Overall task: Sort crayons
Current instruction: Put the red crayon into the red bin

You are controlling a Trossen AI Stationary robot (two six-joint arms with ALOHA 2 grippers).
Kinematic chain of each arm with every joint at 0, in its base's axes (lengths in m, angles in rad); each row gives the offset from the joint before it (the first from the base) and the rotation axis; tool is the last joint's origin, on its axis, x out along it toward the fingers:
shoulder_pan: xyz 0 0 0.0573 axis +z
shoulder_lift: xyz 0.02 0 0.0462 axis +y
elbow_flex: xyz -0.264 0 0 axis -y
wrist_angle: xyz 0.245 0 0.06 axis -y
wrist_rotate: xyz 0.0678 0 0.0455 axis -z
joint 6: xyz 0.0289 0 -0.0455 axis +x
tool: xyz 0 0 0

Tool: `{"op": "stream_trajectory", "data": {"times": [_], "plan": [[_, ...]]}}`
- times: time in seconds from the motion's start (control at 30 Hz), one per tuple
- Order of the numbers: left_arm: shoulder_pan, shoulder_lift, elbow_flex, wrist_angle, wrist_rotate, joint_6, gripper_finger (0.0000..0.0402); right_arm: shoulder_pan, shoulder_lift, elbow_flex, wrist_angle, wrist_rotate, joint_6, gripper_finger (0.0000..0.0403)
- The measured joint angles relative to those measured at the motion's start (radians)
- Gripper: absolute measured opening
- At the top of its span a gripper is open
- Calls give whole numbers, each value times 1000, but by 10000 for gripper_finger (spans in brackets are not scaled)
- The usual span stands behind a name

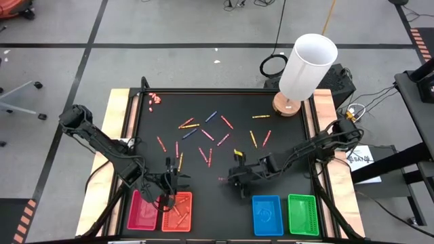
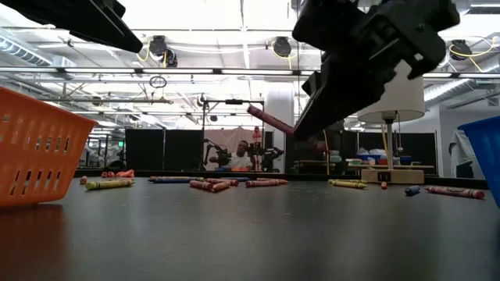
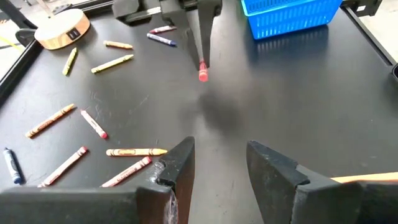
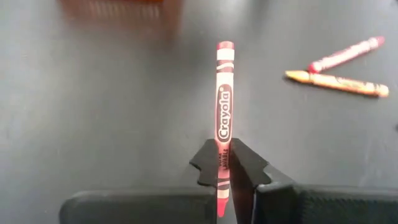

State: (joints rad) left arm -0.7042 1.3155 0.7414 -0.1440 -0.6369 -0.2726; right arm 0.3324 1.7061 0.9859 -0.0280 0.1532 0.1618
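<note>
Many crayons point(image 1: 203, 135) in red, orange, blue and yellow lie scattered flat on the black table top point(image 1: 285, 149); they also show in the left wrist view point(image 3: 93, 124). My right gripper point(image 1: 234, 178) is near the table's front middle, shut on a red crayon point(image 4: 224, 106), which also shows in the low view point(image 2: 269, 119). My left gripper point(image 3: 217, 162) is open and empty, just above the far edge of the orange tray point(image 1: 178, 211); it also shows in the high view point(image 1: 171, 183). A few crayons lie in the orange tray. My right gripper pinches the red crayon near one end point(image 4: 222, 158) between its two fingertips. The fingers come from the table's right and the crayon runs on along them, sticking out past the tips toward the table's left. The crayon is lifted clear of the table, its free end point(image 2: 254, 111) a little higher.
A pink tray point(image 1: 143, 210), a blue tray point(image 1: 266, 215) and a green tray point(image 1: 303, 215) stand with the orange one along the near edge. A lamp with a white shade point(image 1: 306, 66) stands at the far right. Small pink bits point(image 1: 155, 99) lie at the far left.
</note>
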Motion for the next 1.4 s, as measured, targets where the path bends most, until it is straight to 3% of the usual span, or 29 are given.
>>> {"op": "stream_trajectory", "data": {"times": [0.2,0.43,0.6,0.87,1.4], "plan": [[0,0,0,3,0,-6,146,-59,-1,-77,267,-1,-102,0],[0,0,0,3,-12,0,146,-96,-2,-222,776,-26,-213,0],[0,0,0,3,-16,0,146,-103,-2,-297,1031,-23,-211,1],[9,0,0,39,-27,39,146,-102,-2,-305,1087,-24,-226,3],[9,0,0,57,-27,53,146,-102,-2,-305,1086,-26,-533,4]]}}
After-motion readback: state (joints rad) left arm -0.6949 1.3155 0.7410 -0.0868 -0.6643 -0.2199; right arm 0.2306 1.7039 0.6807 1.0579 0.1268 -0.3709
